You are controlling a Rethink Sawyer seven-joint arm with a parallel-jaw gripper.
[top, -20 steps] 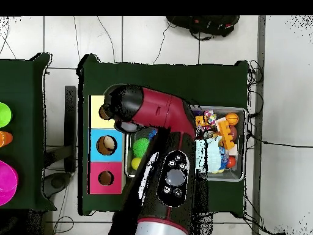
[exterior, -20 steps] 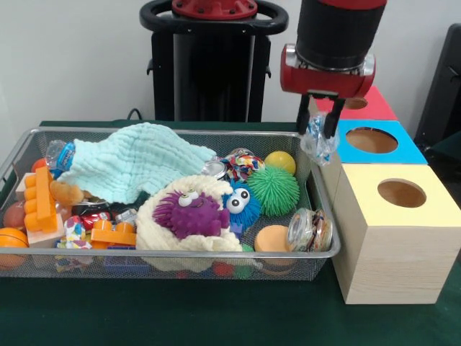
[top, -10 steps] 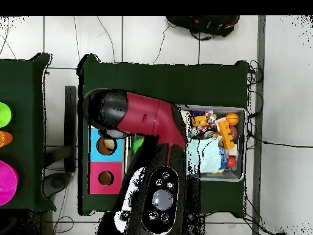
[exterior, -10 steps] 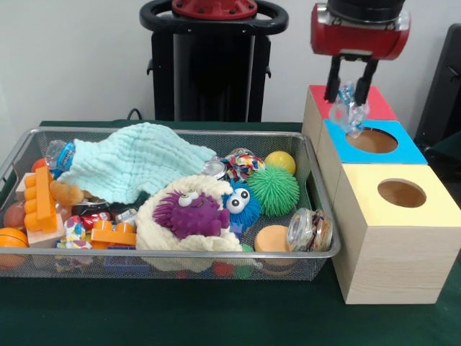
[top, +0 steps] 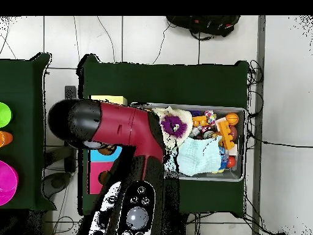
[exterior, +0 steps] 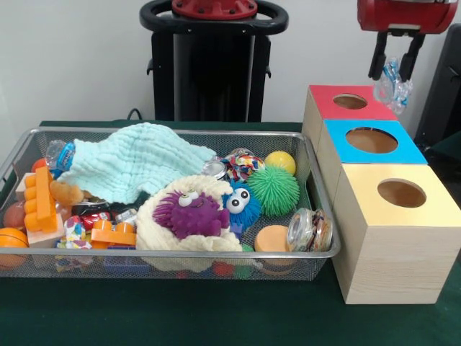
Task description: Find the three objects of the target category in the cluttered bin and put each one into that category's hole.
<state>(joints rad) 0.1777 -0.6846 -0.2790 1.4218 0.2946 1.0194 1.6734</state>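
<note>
- The red-bodied tool with two black fingers [exterior: 394, 61] hangs at the top right of the front view, clenched on a crumpled clear plastic bottle with a blue label [exterior: 395, 84] that dangles between and below its fingers
- The bottle is held in the air, to the right of and above the red-topped box's hole, near the right edge of the row of boxes; it touches none of them
- Just beside and below it stands a row of three wooden boxes with round holes in their tops: a red-topped box [exterior: 348, 108] farthest back, a blue-topped box [exterior: 370, 141] in the middle, a yellow-topped box [exterior: 392, 216] nearest the camera
- In the overhead view the red and black arm [top: 107, 125] covers most of the boxes, and the tool itself is hidden under it
- Left of the boxes a silver wire-mesh bin [exterior: 158, 265] sits on the dark green tabletop [exterior: 180, 313]
- In the bin lie a pale mint muslin cloth [exterior: 133, 166], a purple fuzzy toy with googly eyes [exterior: 191, 214] on a cream fabric ring, a green spiky ball [exterior: 274, 190], a yellow ball [exterior: 280, 161], orange building blocks [exterior: 39, 204] and a small glass jar on its side [exterior: 310, 231] against the right wall
</note>
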